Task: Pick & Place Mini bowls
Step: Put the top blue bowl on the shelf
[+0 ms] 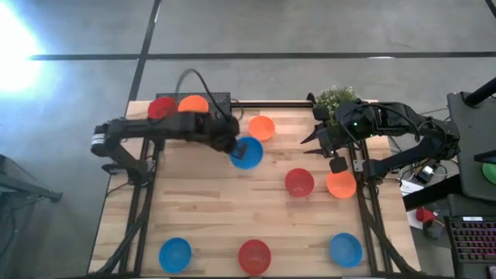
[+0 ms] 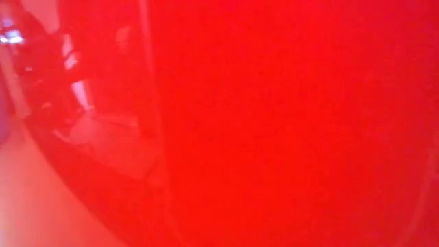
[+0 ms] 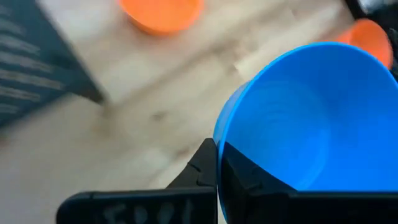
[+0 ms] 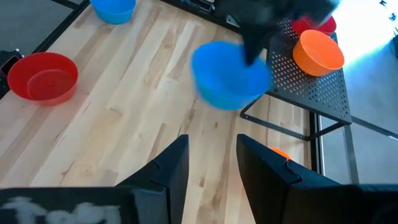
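Note:
My left gripper (image 1: 235, 149) is shut on a blue mini bowl (image 1: 247, 153) over the far middle of the table. The right wrist view shows that bowl (image 4: 229, 74) below the left arm's dark fingers. A red bowl (image 1: 162, 107) and an orange bowl (image 1: 193, 103) sit on a black perforated tray (image 4: 292, 81) at the far left. Several more bowls rest on the wood, among them orange (image 1: 261, 128), red (image 1: 299, 182) and orange (image 1: 341, 184). My right gripper (image 4: 211, 165) hangs open near the far right, touching nothing. My left gripper pinches the blue bowl's rim (image 3: 219, 134), one finger (image 3: 202, 168) outside the wall and the other finger (image 3: 249, 180) inside the hollow. The fingers slant down from the table's left. The bowl is tilted and looks lifted off the wood.
A blue bowl (image 1: 175, 254), a red one (image 1: 254, 256) and another blue one (image 1: 346, 249) line the near edge. A green potted plant (image 1: 333, 99) stands at the far right, beside my right arm. A red bowl (image 2: 288, 123) fills the low view.

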You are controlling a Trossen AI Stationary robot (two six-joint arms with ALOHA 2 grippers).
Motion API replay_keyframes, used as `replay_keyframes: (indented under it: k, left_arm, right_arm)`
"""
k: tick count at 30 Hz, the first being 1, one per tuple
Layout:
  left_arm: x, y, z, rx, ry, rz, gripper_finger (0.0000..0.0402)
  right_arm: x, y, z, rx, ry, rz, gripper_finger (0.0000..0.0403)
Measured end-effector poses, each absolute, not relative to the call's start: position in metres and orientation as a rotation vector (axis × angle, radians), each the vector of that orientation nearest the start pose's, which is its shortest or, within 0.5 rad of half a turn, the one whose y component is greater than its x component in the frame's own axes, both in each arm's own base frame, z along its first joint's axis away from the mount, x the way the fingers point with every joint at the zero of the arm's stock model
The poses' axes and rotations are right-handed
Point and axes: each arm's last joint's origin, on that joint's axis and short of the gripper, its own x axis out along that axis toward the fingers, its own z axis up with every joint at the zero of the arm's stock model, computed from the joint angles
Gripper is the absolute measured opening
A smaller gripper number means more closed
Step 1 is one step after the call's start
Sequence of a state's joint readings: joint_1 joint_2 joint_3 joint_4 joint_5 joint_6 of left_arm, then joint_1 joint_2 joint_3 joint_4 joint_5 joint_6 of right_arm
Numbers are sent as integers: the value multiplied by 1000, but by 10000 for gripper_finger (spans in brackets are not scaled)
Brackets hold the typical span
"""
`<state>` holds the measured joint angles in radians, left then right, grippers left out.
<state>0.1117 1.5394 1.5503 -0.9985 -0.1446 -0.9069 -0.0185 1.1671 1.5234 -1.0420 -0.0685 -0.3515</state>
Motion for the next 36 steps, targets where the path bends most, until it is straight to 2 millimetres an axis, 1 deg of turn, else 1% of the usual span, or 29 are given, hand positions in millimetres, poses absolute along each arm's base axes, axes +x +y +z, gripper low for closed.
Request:
replay_keyframes:
  k: [3,6,8,11,18,21,24,29,36]
  left_arm:
    - [292,51,378,-741,807,730,1]
    - [280,66,401,-674,808,743,0]
    - [273,77,412,-637,803,748,0]
    - [264,96,418,-591,811,770,0]
    - [252,137,414,-461,881,800,0]
    - [250,153,409,-384,938,783,0]
    - [250,165,404,-310,983,739,0]
    - [259,180,394,-183,1043,689,0]
    - [271,196,377,-93,1111,677,0]
  right_arm:
    - [200,-2,427,-308,667,167,132]
    - [200,-2,427,-307,667,168,132]
    - [200,-2,427,-308,667,167,132]
    - [200,-2,427,-305,666,167,132]
    - [200,-2,427,-307,666,167,132]
    - [200,-2,427,-305,665,166,132]
    - [200,-2,427,-305,665,166,132]
    - [200,-2,427,-305,664,166,132]
    - [200,-2,427,-298,664,163,132]
